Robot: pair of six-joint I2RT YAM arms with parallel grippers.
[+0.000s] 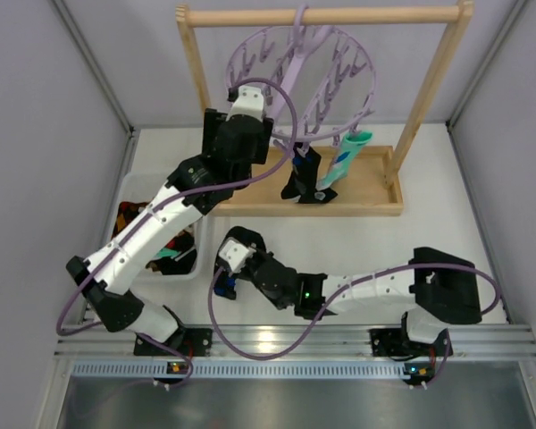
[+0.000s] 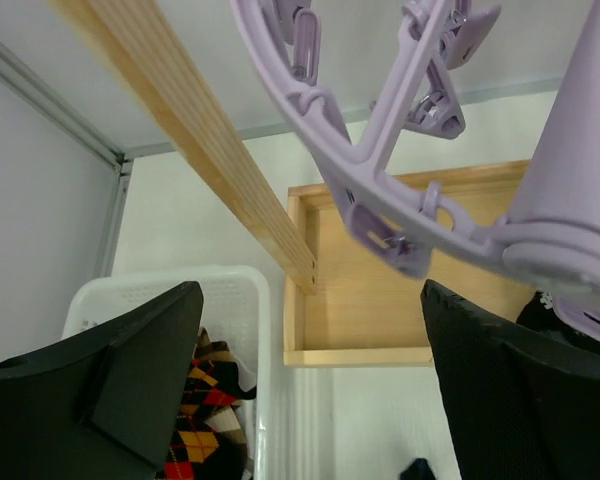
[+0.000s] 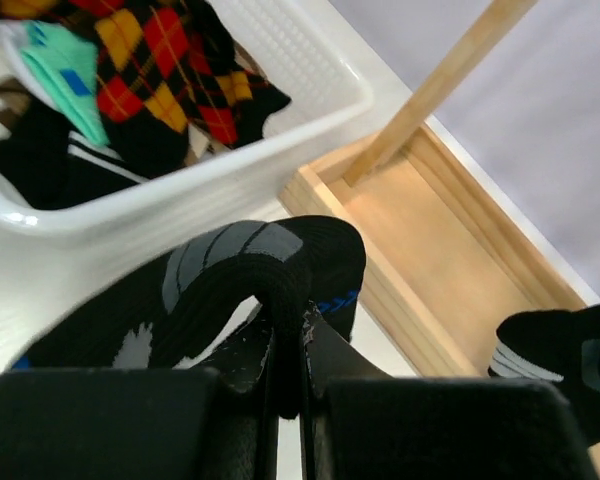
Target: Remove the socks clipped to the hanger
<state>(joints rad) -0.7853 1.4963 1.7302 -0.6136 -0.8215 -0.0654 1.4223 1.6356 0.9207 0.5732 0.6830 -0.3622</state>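
One teal-and-white sock (image 1: 344, 165) and one black sock (image 1: 304, 179) dangle from the lavender hanger (image 1: 290, 63).

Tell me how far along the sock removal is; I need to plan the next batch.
Done: several socks, an argyle sock among them, lie in the white basket. In hand: the right gripper is shut on a black-and-grey sock near the basket; the left gripper is open up at the hanger. Left: a dark sock and a teal-and-white sock hang from the hanger.
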